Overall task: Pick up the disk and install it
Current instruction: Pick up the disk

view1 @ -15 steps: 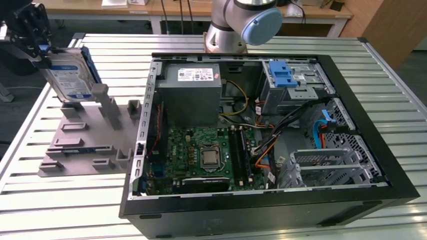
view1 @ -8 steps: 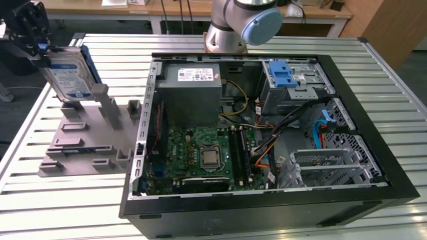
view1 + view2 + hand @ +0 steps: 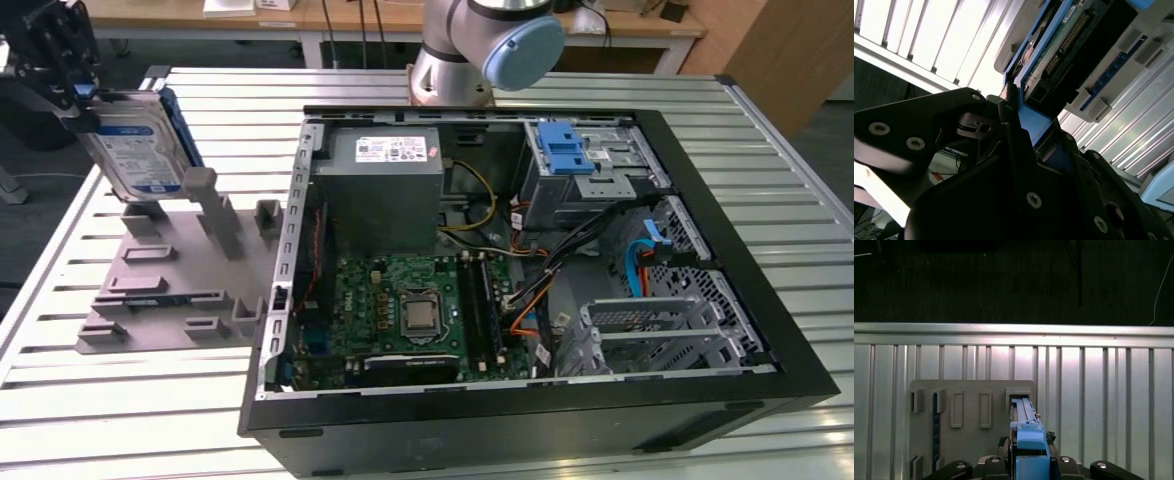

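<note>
The disk [image 3: 134, 145] is a silver hard drive with a blue-and-white label and blue side rails. It stands on edge at the exterior view's far left, and my gripper [image 3: 70, 92] is shut on its top end. Its lower edge hangs close over the grey slotted fixture [image 3: 174, 270]; whether they touch I cannot tell. In the second wrist view the disk's [image 3: 1064, 40] circuit-board side and blue rail run out from between the black fingers [image 3: 1009, 125]. The first wrist view looks down along the disk's blue rail [image 3: 1026, 432] to an open slot in the fixture [image 3: 969, 440].
The open computer case [image 3: 721, 200] lies on the slatted metal table [image 3: 134, 400], to the exterior view's right of the fixture. Inside are a grey power supply [image 3: 387, 180], a motherboard [image 3: 414, 310], a drive cage with a blue latch [image 3: 567, 150] and a metal bay [image 3: 667, 330]. The arm's base [image 3: 474, 50] stands behind.
</note>
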You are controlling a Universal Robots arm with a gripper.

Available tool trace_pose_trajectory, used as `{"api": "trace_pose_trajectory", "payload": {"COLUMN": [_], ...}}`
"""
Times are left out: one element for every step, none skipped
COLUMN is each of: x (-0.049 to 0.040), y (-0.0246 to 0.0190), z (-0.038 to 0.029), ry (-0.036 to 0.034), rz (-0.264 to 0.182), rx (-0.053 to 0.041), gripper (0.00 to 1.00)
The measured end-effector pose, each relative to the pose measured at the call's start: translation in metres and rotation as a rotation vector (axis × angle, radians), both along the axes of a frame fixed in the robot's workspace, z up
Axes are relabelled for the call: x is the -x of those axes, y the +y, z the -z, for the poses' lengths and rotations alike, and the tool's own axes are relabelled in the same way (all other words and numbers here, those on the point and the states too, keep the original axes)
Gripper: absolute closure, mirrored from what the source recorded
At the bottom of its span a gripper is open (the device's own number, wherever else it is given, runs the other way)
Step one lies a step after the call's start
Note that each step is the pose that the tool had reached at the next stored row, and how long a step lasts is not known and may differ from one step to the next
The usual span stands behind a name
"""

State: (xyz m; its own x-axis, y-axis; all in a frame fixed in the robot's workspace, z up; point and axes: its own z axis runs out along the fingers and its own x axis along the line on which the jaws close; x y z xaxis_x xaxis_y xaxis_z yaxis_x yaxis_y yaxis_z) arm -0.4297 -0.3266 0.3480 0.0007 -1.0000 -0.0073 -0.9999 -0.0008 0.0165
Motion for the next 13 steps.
{"api": "trace_pose_trajectory", "payload": {"x": [0.0, 0.0, 0.0, 0.0, 0.0, 0.0, 0.0, 0.0, 0.0, 0.0, 0.0, 0.0, 0.0], "y": [0.0, 0.0, 0.0, 0.0, 0.0, 0.0, 0.0, 0.0, 0.0, 0.0, 0.0, 0.0, 0.0], "z": [-0.0003, -0.0007, -0.001, -0.0014, -0.0017, -0.0021, -0.0025, -0.0028, -0.0031, -0.0035, -0.0038, -0.0042, -0.0045], "ry": [0.0, 0.0, 0.0001, 0.0001, 0.0001, 0.0001, 0.0001, 0.0, 0.0, 0.0, 0.0, 0.0, 0.0], "rz": [0.0, 0.0, 0.0, 0.0, 0.0, 0.0, 0.0, 0.0, 0.0, 0.0, 0.0, 0.0, 0.0], "rx": [0.0, -0.0001, -0.0002, -0.0002, -0.0002, -0.0003, -0.0003, -0.0004, -0.0005, -0.0005, -0.0005, -0.0006, -0.0006], "gripper": [0.64, 0.64, 0.64, 0.64, 0.64, 0.64, 0.64, 0.64, 0.64, 0.64, 0.64, 0.64, 0.64]}}
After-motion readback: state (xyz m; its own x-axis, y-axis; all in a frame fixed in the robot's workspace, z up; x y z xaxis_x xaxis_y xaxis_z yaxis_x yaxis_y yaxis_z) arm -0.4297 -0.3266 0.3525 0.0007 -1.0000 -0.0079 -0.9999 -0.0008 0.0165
